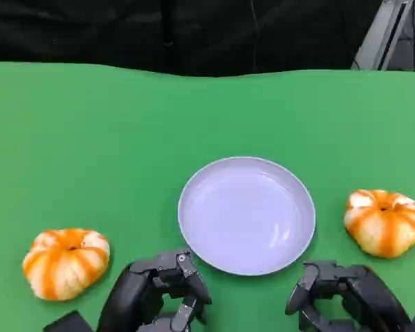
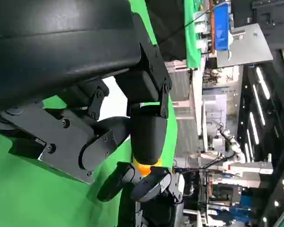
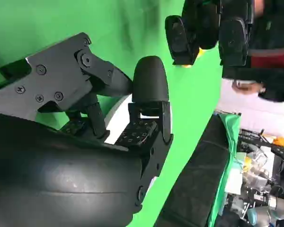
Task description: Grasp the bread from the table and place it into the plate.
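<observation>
Left hand empty, orange-striped white bread, lobed, pumpkin-shaped

The head view looks steeply down from the near edge of the green cloth-covered table toward its far edge. Each wrist view sits close behind its own hand, rolled sideways. All three share the round pale lavender plate.

Bright even overhead light, soft glare on plate, wrist views blurred close-up
</observation>
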Controlling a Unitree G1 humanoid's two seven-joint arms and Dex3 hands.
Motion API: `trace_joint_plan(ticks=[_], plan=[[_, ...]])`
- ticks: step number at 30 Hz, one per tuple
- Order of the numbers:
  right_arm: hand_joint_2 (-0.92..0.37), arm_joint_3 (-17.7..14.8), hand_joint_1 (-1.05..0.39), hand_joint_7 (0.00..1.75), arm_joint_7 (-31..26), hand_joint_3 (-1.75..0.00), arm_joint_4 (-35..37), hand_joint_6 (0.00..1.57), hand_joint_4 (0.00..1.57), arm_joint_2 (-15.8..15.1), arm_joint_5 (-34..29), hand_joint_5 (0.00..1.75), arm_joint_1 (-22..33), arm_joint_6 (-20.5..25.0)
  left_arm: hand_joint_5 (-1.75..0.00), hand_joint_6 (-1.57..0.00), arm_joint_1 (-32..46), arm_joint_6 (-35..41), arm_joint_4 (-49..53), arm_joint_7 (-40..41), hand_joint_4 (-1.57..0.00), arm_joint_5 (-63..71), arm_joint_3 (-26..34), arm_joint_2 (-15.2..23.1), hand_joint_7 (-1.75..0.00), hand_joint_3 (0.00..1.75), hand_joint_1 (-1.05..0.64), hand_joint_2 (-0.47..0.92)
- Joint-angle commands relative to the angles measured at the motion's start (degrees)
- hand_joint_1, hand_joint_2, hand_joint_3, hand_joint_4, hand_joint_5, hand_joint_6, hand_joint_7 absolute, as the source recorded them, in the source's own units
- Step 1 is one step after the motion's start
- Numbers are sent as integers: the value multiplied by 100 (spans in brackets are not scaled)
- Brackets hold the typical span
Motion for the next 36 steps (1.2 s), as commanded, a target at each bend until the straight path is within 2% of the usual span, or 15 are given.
trace_joint_plan(ticks=[1, 13, 15, 17, 18, 20, 21, 23, 25, 26, 28, 29, 31, 33, 36], plan=[[-63, -54, -13, 116, -8, -94, -15, 86, 81, -41, 78, 147, -27, -1, -161, -91, -10, 23, -57, 39, -88, -31, 25, 69, -130, 112, -11, 56], [-62, -49, -14, 116, 3, -94, -2, 85, 81, -46, 73, 147, -31, -25, -160, -91, 5, -52, -83, 87, -89, -6, 46, 64, -130, 113, -10, 57], [-62, -49, -15, 116, -28, -94, 22, 85, 81, -45, 36, 147, -43, -76, -144, -96, -7, -72, -82, 55, -91, -86, 73, 54, -109, 105, -8, 61], [-62, -47, -15, 116, -17, -94, 28, 85, 81, -45, 44, 147, -47, -65, -136, -96, -27, -55, -72, 53, -89, -128, 104, 53, -94, 98, -8, 66], [-62, -46, -15, 116, -9, -94, 26, 85, 81, -45, 52, 147, -46, -52, -128, -101, -39, -56, -61, 65, -91, -125, 119, 57, -81, 91, -9, 68], [-63, -46, -15, 116, -2, -94, 24, 85, 81, -45, 58, 147, -44, -42, -122, -105, -52, -62, -48, 73, -92, -120, 136, 59, -71, 87, -9, 69], [-63, -44, -15, 116, 4, -94, 34, 85, 81, -47, 58, 147, -51, -46, -112, -103, -44, -24, -89, 107, -92, -144, 172, 55, -64, 88, -11, 68], [-63, -42, -15, 116, 5, -93, 41, 85, 81, -48, 52, 147, -58, -46, -42, -108, -26, 59, -171, 153, -108, -194, 225, 47, -18, 97, -14, 58], [-63, -44, -15, 116, 20, -93, 45, 85, 81, -44, 75, 147, -55, -31, -16, -103, 1, 152, -307, 226, -110, -234, 265, 42, -5, 96, -15, 56], [-63, -46, -14, 116, 33, -93, 48, 85, 81, -40, 93, 147, -54, -25, -7, -95, 15, 197, -374, 256, -104, -239, 278, 43, -2, 83, -17, 59], [-63, -50, -14, 115, 29, -93, 56, 85, 81, -38, 91, 147, -53, -40, -2, -91, 42, 275, -509, 280, -102, -268, 294, 51, -1, 73, -17, 62], [-63, -51, -14, 115, 16, -93, 61, 85, 81, -40, 76, 147, -54, -55, -1, -83, 52, 306, -568, 278, -93, -288, 298, 56, 0, 53, -21, 70], [-63, -52, -14, 115, 12, -93, 66, 85, 82, -39, 70, 146, -56, -71, 0, -70, 92, 433, -798, 125, -80, -495, 287, 96, 0, 25, -26, 85], [-64, -52, -14, 115, 32, -93, 80, 85, 82, -40, 88, 147, -57, -69, 0, -57, 132, 559, -1025, -20, -67, -673, 277, 165, 0, 15, -35, 91], [-64, -57, -14, 115, 61, -92, 99, 85, 82, -38, 118, 147, -58, -61, 0, -46, 172, 690, -1215, -79, -56, -763, 278, 217, 0, 14, -42, 92]])
